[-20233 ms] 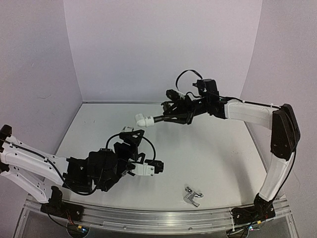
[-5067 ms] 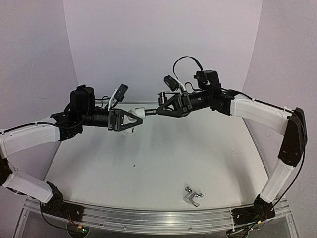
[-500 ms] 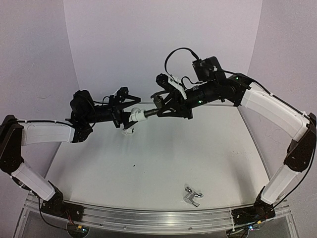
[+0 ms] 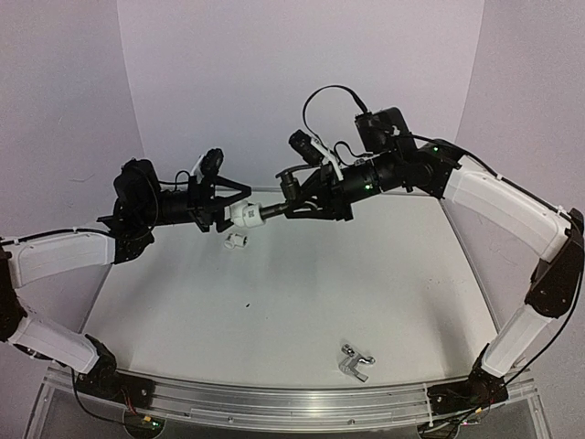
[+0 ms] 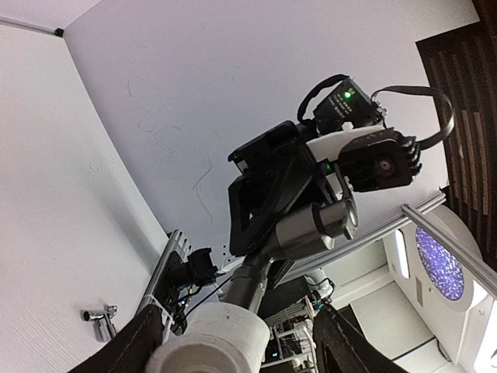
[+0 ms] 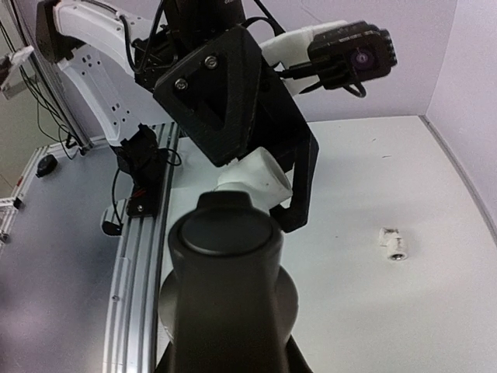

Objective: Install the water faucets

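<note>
The right jaws were clamped shut on the dark faucet (image 4: 283, 206), held in the air above the far middle of the counter (image 4: 384, 293), its stem pointing left into a white fitting (image 4: 244, 215). The left jaws straddled that fitting from the left. In the left wrist view one finger (image 5: 147, 346) lay against it and the other (image 5: 342, 353) stood clear, so they were open rather than gripping.

There were two faucets: the dark one aloft and a chrome faucet (image 4: 355, 361) lying alone near the front edge, right of centre. There were two white fittings: the one on the dark faucet's stem and a loose fitting (image 4: 236, 241) on the counter just below the left jaws. The left arm (image 4: 64, 256) and the right arm (image 4: 498, 197) reached in from their own sides and met at the far middle.

Compared with half a second earlier, the left jaws had narrowed around the fitting, and the left wrist had shifted a little to the left and up. The loose fitting and the chrome faucet had not moved.

The counter was flat and white, with one small dark speck (image 4: 247, 305). An aluminium rail (image 4: 292, 407) ran along its near edge, and pale lilac walls (image 4: 274, 82) enclosed it.
</note>
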Tool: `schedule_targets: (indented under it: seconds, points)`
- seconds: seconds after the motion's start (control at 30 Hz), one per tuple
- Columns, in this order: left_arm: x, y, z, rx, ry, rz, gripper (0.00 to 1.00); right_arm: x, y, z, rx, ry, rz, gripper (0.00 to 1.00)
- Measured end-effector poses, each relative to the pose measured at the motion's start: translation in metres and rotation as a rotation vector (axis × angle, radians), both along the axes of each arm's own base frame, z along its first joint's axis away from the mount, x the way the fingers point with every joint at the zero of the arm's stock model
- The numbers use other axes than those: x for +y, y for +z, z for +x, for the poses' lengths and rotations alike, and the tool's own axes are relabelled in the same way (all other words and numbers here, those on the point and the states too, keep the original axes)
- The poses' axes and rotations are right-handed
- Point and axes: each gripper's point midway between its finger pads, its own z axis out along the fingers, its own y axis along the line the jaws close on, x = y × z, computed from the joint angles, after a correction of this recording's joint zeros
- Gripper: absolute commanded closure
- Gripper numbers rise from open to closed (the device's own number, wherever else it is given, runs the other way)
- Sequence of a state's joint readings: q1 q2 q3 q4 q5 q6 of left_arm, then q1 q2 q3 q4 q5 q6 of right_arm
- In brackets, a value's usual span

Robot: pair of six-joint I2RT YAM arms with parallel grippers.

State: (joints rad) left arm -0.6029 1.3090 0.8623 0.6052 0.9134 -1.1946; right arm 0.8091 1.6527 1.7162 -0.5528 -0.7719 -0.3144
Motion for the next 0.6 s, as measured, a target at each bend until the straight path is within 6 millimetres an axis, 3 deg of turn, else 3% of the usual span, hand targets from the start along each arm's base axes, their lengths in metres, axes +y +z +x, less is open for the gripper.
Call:
schedule_targets:
  seconds: [0.2,0.43,0.6]
  points:
    - [0.011,0.008,-0.009,-0.134,0.050,0.035,0.42,-0.003,0.004,0.000,0.204,-0.001,0.043,1.00]
    - [0.017,-0.001,-0.012,-0.222,0.078,0.113,0.47,0.003,-0.014,0.006,0.458,-0.011,0.034,1.00]
    - [0.016,0.006,-0.021,-0.295,0.059,0.132,0.53,0.005,-0.021,0.012,0.555,-0.027,0.033,1.00]
